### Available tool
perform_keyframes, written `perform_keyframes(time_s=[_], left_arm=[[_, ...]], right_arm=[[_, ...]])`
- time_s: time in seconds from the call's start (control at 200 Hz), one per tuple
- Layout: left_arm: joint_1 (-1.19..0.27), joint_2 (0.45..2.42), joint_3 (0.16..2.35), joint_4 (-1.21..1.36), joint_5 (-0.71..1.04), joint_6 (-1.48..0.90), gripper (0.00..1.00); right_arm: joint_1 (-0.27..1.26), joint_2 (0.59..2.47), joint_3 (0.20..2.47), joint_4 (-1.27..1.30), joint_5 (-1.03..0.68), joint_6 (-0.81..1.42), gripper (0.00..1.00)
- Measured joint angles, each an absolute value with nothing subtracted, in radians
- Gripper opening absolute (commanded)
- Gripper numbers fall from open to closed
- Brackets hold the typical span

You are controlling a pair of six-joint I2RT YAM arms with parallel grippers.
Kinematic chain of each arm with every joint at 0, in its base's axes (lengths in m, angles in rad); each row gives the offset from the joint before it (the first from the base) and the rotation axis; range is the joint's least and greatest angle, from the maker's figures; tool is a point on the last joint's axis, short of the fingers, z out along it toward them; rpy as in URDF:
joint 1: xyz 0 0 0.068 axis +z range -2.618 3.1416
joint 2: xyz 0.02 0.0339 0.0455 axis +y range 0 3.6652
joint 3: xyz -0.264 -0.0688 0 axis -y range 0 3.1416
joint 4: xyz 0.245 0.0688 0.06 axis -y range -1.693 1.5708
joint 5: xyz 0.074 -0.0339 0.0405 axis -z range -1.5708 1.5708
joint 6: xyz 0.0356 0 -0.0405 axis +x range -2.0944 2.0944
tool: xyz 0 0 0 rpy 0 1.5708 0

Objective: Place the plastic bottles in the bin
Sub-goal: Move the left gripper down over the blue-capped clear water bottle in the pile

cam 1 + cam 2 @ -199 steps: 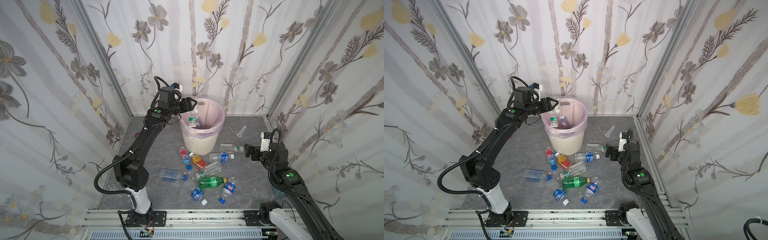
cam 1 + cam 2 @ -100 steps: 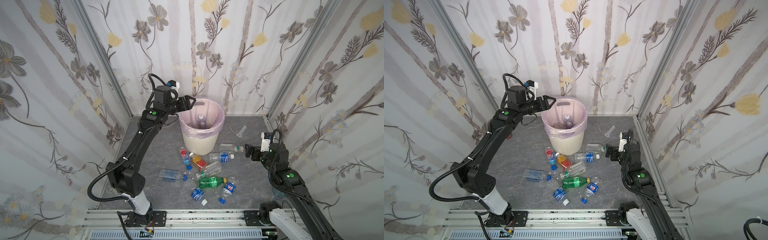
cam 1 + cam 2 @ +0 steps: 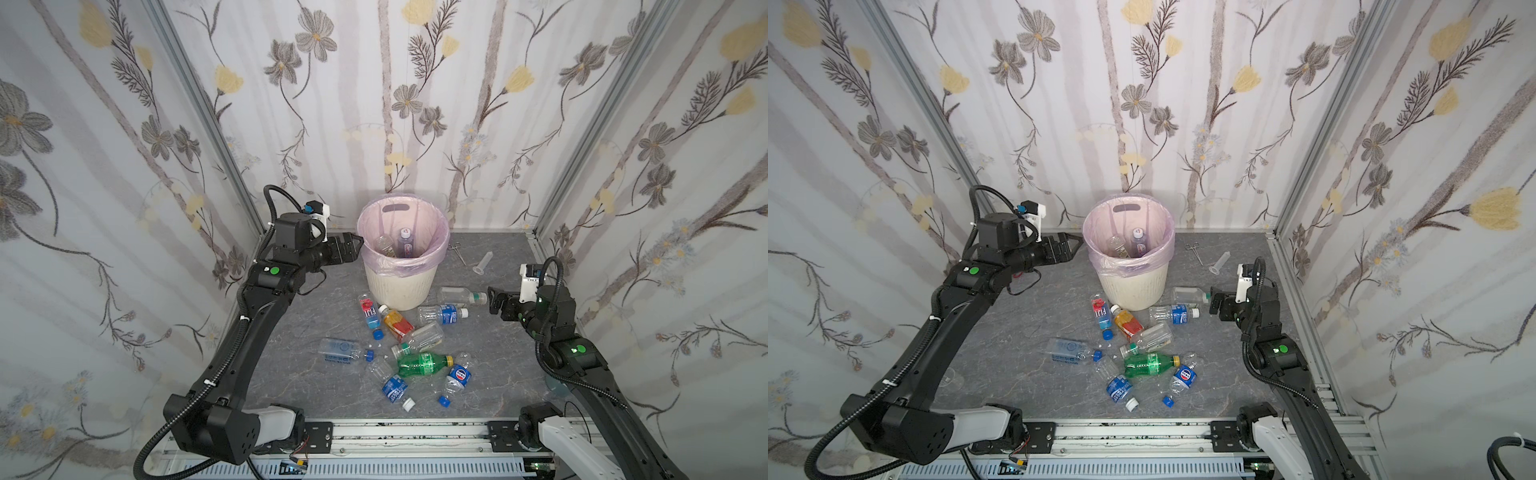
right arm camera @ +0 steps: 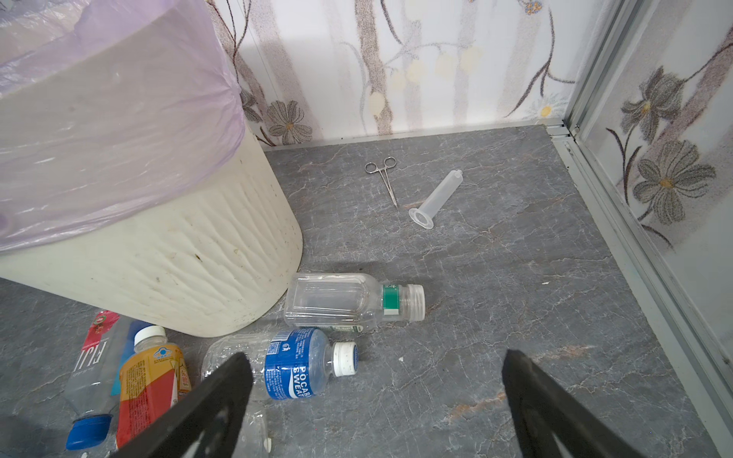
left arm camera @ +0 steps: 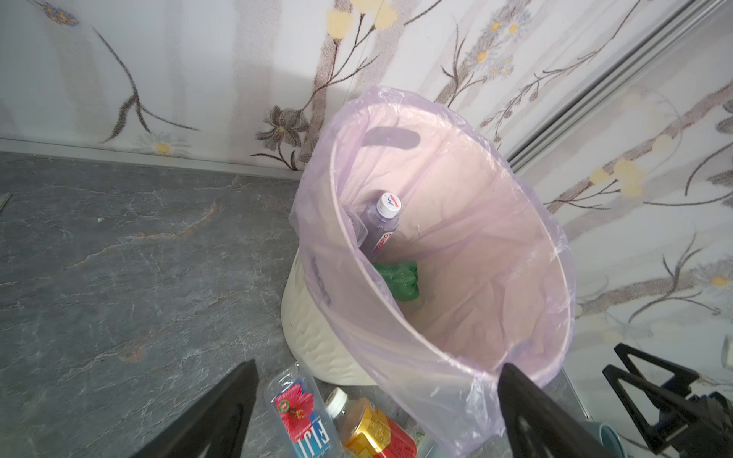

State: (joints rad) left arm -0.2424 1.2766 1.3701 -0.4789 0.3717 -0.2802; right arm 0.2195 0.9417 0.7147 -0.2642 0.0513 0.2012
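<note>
Left gripper (image 3: 354, 246): jaws spread wide, nothing held, poised just beside the rim of the bin (image 3: 397, 286). Just ahead of that gripper, inside the bin, three plastic bottles are seen (a purple-tinted bottle (image 5: 378, 226) with a white cap, a clear bottle (image 3: 384, 244), a green bottle (image 5: 398, 279)).

Right gripper (image 3: 493, 297): jaws likewise parted, empty. Immediately before it, a clear green-banded bottle (image 4: 349, 303) and a blue-labelled bottle (image 4: 293, 365) are laid on the floor (image 4: 515, 277). More bottles are scattered farther off.
</note>
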Motion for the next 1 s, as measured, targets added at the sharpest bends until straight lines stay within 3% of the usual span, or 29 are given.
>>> perform_keyframes(time_s=[0.67,0.8,1.0], left_arm=[[-0.445,1.26,1.136,-0.814,0.154,0.325,0.99],[-0.531,1.275,1.06,-0.854,0.129,0.399,0.99],[-0.546,1.238,0.989,-0.862,0.097,0.458,1.0]], right_arm=[[0.22,0.929,0.701,-0.251,0.029,0.208,0.99],[0.22,0.928,0.701,-0.251,0.029,0.208,0.99],[0.22,0.925,0.699,-0.251,0.029,0.208,0.99]])
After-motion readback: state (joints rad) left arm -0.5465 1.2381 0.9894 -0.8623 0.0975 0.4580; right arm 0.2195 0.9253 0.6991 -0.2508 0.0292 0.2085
